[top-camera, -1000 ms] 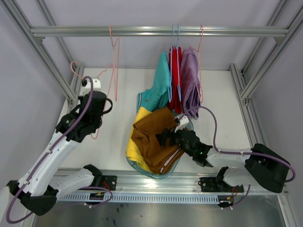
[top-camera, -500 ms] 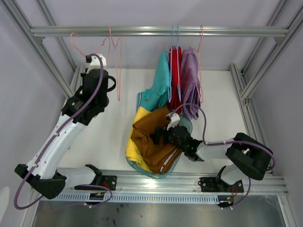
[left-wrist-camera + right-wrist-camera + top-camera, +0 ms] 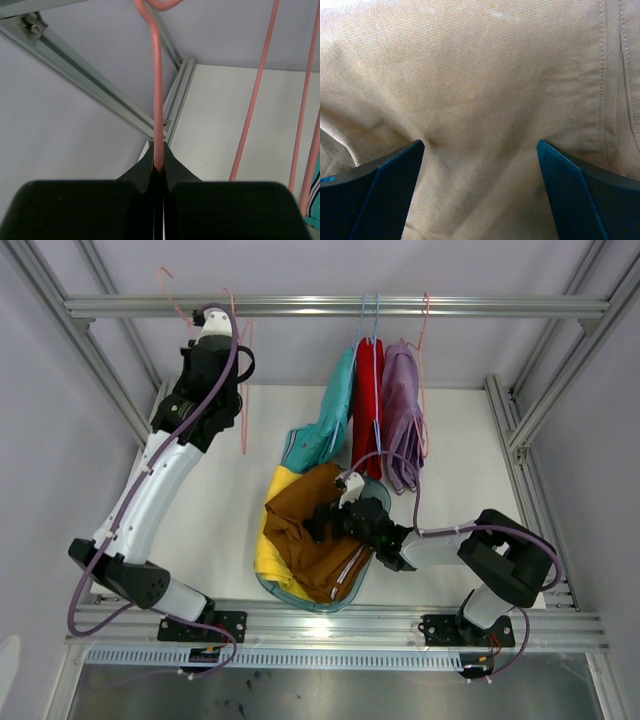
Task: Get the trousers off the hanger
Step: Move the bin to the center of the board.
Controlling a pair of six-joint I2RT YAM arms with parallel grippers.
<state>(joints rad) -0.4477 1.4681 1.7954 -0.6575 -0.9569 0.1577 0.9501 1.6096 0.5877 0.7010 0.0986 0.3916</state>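
Left gripper (image 3: 157, 166) is clamped tight on a pink hanger (image 3: 157, 90), upper left. Right gripper (image 3: 322, 524) has its jaws wide apart, down on the brown trousers (image 3: 300, 532), which lie over the yellow trousers (image 3: 267, 552) in the basket (image 3: 300, 603), lower middle. The teal pair (image 3: 325, 422), red pair (image 3: 365, 400) and lilac pair (image 3: 400, 410) hang from the rail (image 3: 490, 307), top middle.

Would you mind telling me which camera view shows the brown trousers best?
The top external view: it shows the brown trousers nearly whole, crumpled over the yellow pair. The right wrist view shows only a close patch of their cloth; the left wrist view shows none.
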